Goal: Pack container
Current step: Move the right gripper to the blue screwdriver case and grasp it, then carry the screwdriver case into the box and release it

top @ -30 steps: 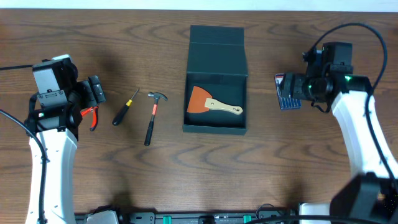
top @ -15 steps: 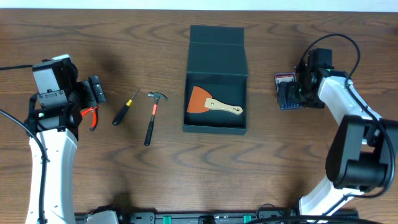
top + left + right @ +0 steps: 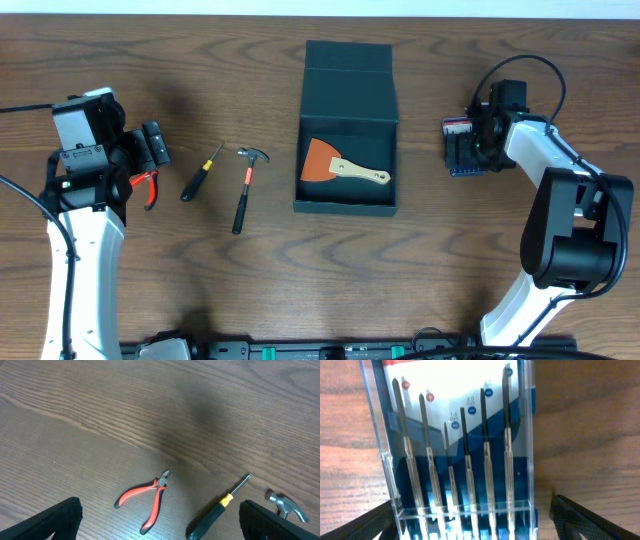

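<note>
The container (image 3: 348, 206) is a dark teal-black box in the middle of the table, its flap lid (image 3: 349, 86) folded back. An orange-bladed scraper (image 3: 340, 168) lies inside it. My right gripper (image 3: 472, 150) is open and straddles a clear case of precision screwdrivers (image 3: 455, 130). In the right wrist view the case (image 3: 460, 450) fills the space between the fingers (image 3: 470, 527), with a gap at the right finger. My left gripper (image 3: 158, 145) is open and empty above red pliers (image 3: 150, 187). Its fingers (image 3: 160, 527) are spread wide.
A black-and-yellow screwdriver (image 3: 198, 175) and a small hammer (image 3: 245, 190) lie left of the container. In the left wrist view the pliers (image 3: 147, 497), the screwdriver (image 3: 215, 512) and the hammer head (image 3: 282, 502) lie on the wood table.
My right arm has swung in and lowered its gripper over the screwdriver case, the fingers now on either side of it. The left arm and the tools have not moved.
</note>
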`<state>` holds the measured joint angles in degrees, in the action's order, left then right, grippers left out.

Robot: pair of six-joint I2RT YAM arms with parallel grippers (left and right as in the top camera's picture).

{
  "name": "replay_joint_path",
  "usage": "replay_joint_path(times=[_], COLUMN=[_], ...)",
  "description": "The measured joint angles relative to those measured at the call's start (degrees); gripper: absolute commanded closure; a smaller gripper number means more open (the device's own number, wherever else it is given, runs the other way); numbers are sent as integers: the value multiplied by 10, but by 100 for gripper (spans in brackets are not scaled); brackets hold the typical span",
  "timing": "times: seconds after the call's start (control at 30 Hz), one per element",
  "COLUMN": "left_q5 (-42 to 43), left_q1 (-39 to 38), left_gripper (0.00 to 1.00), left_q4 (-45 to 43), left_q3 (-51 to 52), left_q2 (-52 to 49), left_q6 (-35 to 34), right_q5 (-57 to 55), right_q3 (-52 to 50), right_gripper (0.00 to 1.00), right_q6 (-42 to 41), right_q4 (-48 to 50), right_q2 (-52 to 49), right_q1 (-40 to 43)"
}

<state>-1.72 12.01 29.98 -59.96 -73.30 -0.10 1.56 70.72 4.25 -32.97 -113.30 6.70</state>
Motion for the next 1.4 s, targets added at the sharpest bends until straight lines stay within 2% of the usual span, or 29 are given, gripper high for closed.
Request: replay_joint_path(times=[0.1,0.23,0.53,0.7,0.9,0.93,1.1,1.2,1.4], left_q5=[0,0,0,0,0,0,0,0,0], left_q1=[0,0,0,0,0,0,0,0,0], left_gripper=[2,2,2,2,2,1,2,2,2], left_q4=[0,0,0,0,0,0,0,0,0], left_q3=[0,0,0,0,0,0,0,0,0], left_q2=[0,0,0,0,0,0,0,0,0], left_q6=[0,0,0,0,1,1,1,1,1], right_q5=[2,1,1,1,1,1,1,0,-2], right_q3=[1,2,3,6,12,12,12,10,11], right_gripper=[22,27,28,39,41,44,71,98,99], right_q6=[4,4,4,4,4,4,4,4,5], right_q4=[5,7,6,-3,-32,-35,-53,-68,-70], right_q2=[-1,-2,-2,-3,-2,0,27,76,234], right_q1=[0,0,0,0,0,0,-2,-11,-87])
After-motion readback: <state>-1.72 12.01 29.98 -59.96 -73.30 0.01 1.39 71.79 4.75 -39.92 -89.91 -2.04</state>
